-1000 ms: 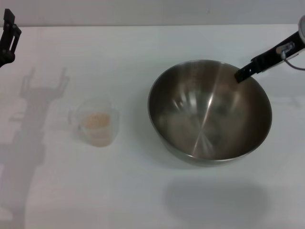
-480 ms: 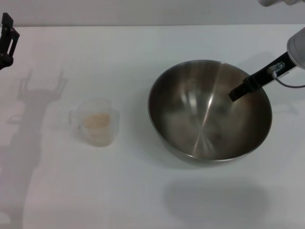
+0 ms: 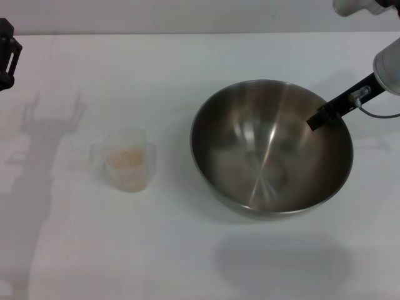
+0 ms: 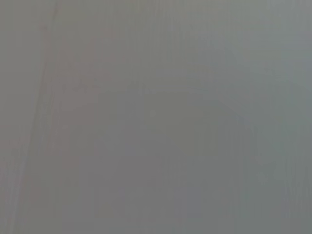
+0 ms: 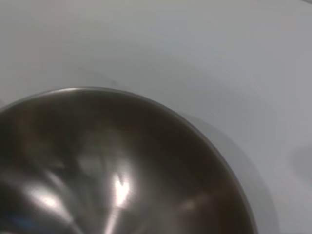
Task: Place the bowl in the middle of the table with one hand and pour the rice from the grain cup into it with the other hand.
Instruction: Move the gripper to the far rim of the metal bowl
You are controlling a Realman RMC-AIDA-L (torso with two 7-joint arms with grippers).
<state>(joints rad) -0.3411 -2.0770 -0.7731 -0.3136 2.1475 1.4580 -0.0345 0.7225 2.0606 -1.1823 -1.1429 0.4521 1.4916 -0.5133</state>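
No brand, label or writing could be read on anything in view. Nearest the robot, a broad soft shadow was cast on the white table (image 3: 187, 262) below the bowl (image 3: 250, 181). The bowl, steel and deep, was seen resting right of the table's centre, its inside bare and shiny. In the right wrist view the bowl (image 5: 97, 170) filled the lower part of the picture, with plain table (image 5: 219, 58) beyond its rim. To the left, well apart from the bowl, the grain cup (image 3: 127, 160) was set upright on the table, and the rice (image 3: 125, 157) was held inside it as a pale heap. Nothing was found lying between cup and bowl. The right gripper (image 3: 319, 119) was reached in from the far right, one dark finger tip placed inside the bowl at its far right rim; whether the rim was pinched could not be told. The left gripper (image 3: 6, 53) was kept at the far left edge, well apart from the cup, and it was open. Only flat grey was shown by the left wrist view.
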